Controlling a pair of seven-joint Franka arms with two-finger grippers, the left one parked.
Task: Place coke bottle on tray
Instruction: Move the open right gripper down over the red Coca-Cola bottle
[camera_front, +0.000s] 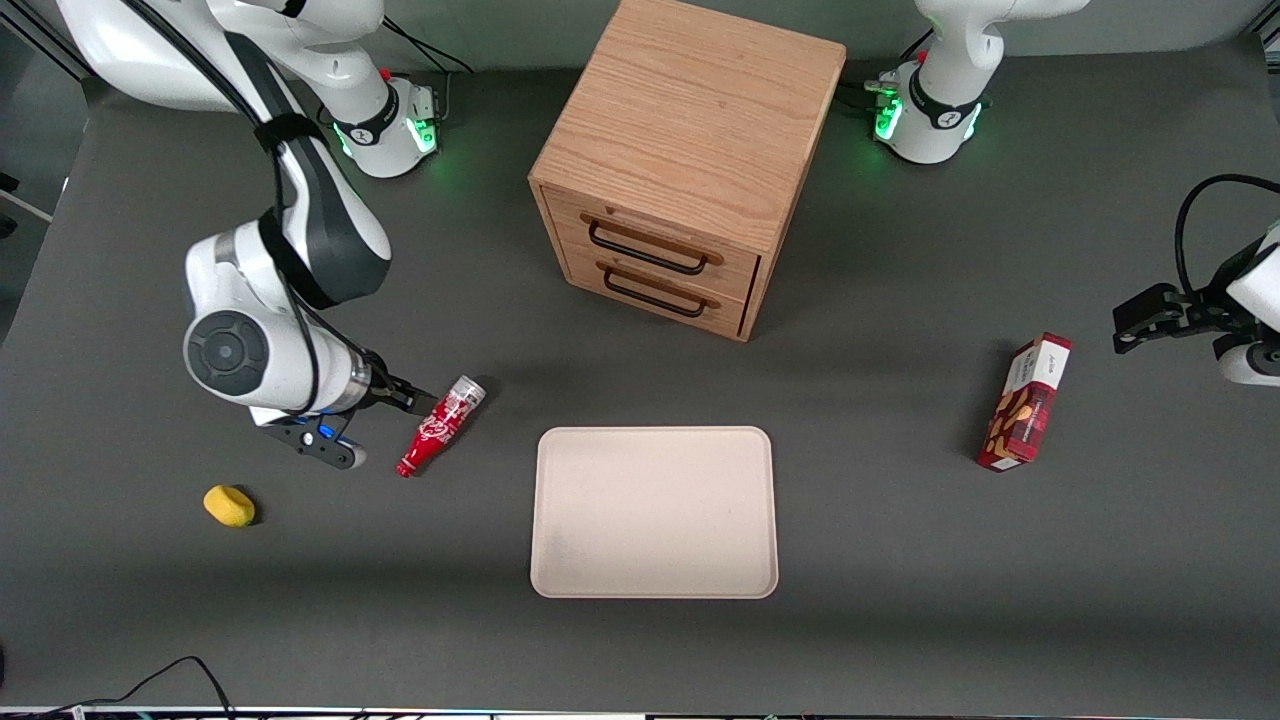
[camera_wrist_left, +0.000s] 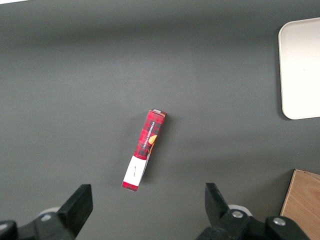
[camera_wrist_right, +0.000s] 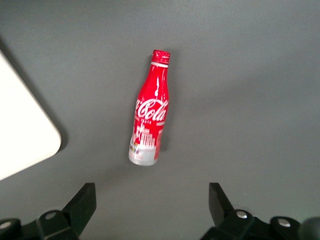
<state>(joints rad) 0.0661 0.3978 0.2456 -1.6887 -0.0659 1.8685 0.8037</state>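
Front view: the coke bottle (camera_front: 441, 426) lies flat on the worktop (camera_front: 900, 560), its long axis running from cap at about seven o'clock to silvery base at one o'clock. The gripper (camera_front: 415, 398) hovers at the base end, at roughly ten o'clock from the bottle's middle. The tray (camera_front: 655, 512) sits at about four o'clock from the bottle, near but apart (nothing on it yet).

Right wrist view: the gripper (camera_wrist_right: 152, 210) is spread wide and empty, and the coke bottle (camera_wrist_right: 149, 121) lies at twelve o'clock from it, base nearest, cap pointing away, with the tray (camera_wrist_right: 22, 135) corner at nine o'clock from the bottle.
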